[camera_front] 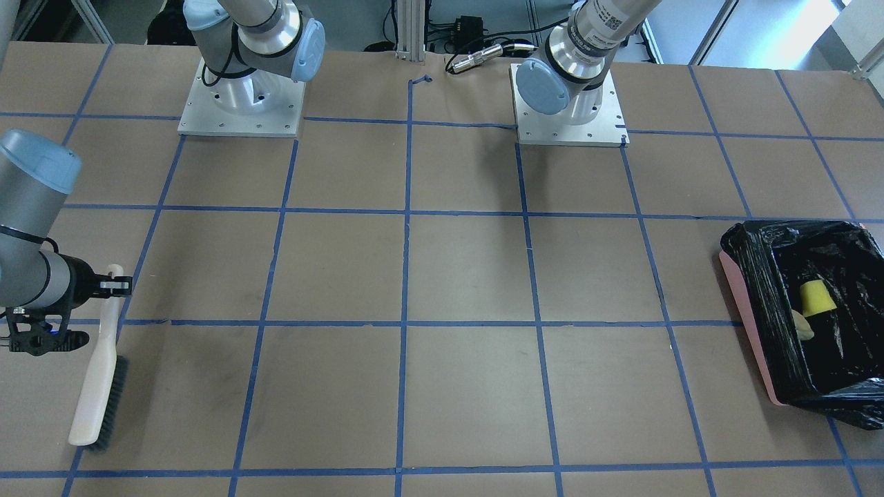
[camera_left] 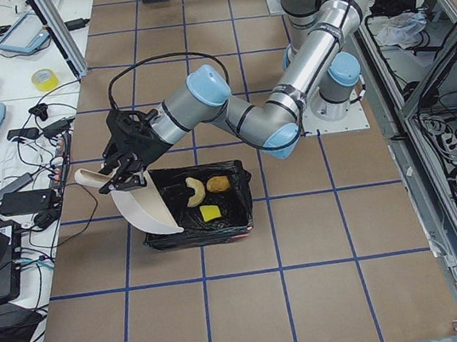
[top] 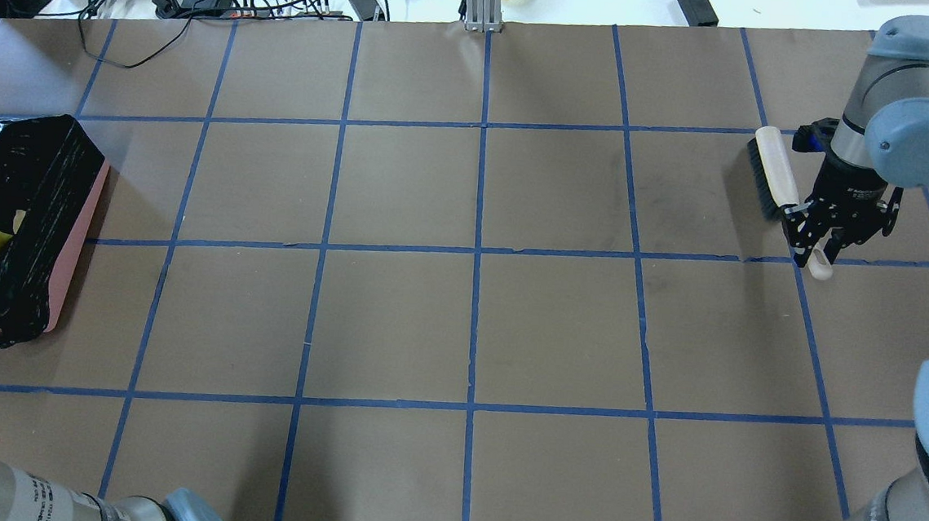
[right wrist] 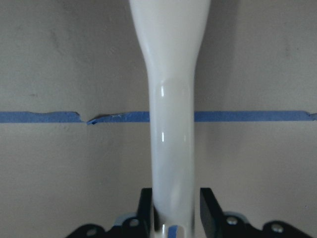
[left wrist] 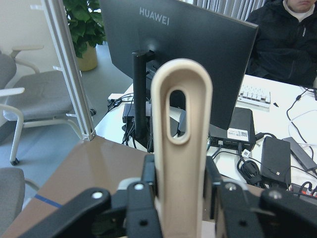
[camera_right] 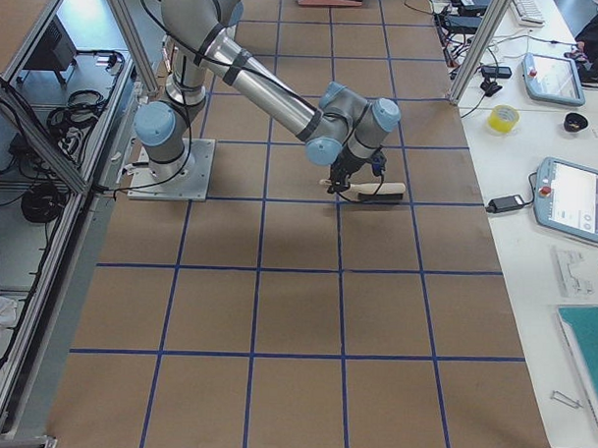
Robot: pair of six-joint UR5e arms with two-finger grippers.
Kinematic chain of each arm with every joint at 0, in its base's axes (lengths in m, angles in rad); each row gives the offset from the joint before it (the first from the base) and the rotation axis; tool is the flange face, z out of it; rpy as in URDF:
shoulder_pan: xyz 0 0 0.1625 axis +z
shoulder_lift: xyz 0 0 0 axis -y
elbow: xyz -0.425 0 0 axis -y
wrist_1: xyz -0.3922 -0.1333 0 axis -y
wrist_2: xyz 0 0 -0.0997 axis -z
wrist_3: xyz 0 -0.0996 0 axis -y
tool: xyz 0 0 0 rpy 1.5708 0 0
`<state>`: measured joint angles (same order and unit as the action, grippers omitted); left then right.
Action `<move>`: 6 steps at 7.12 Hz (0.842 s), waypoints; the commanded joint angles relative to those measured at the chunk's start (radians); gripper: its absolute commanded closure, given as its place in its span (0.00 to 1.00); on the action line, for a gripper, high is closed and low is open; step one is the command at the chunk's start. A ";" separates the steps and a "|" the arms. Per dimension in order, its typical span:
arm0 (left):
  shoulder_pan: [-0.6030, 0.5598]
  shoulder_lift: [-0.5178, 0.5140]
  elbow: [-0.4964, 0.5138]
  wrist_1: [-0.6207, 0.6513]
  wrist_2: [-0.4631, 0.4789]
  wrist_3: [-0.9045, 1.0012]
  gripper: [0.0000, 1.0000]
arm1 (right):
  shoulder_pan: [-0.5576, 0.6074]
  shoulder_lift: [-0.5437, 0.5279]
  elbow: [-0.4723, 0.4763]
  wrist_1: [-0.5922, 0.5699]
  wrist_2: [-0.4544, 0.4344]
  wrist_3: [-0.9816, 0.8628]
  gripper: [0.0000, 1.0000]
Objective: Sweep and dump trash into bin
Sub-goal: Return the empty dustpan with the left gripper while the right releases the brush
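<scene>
The pink bin [camera_front: 751,324] with its black bag stands at the table's end on my left; it also shows in the overhead view [top: 77,242] and the exterior left view [camera_left: 199,231]. In it lie the yellow-green wedge [camera_front: 815,298], the tan croissant [camera_left: 194,190] and the golden-brown lump [camera_left: 218,185]. My left gripper [camera_left: 121,174] is shut on the handle of the beige dustpan [camera_left: 143,205], held tilted over the bin's outer edge. My right gripper [top: 822,236] is opening around the handle of the brush [top: 773,172], low over the table at the far right end.
The arm bases [camera_front: 242,103] stand at the robot's side of the table. Beyond the bin's end are a monitor [left wrist: 178,54], cables and a seated person. Blue tape lines grid the brown table top [top: 469,310].
</scene>
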<state>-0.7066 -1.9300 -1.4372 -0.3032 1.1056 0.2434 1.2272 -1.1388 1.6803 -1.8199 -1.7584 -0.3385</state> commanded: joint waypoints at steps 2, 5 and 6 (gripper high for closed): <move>-0.046 0.051 -0.008 -0.096 0.086 -0.111 1.00 | 0.000 0.002 -0.001 -0.010 0.002 0.003 0.27; -0.143 0.107 0.012 -0.290 0.261 -0.232 1.00 | 0.017 -0.083 -0.129 0.043 0.080 0.004 0.07; -0.218 0.129 0.011 -0.337 0.334 -0.313 1.00 | 0.017 -0.142 -0.164 0.094 0.102 0.012 0.00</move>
<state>-0.8504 -1.8259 -1.4269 -0.5750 1.3580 0.0135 1.2419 -1.2174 1.5669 -1.7847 -1.6914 -0.3332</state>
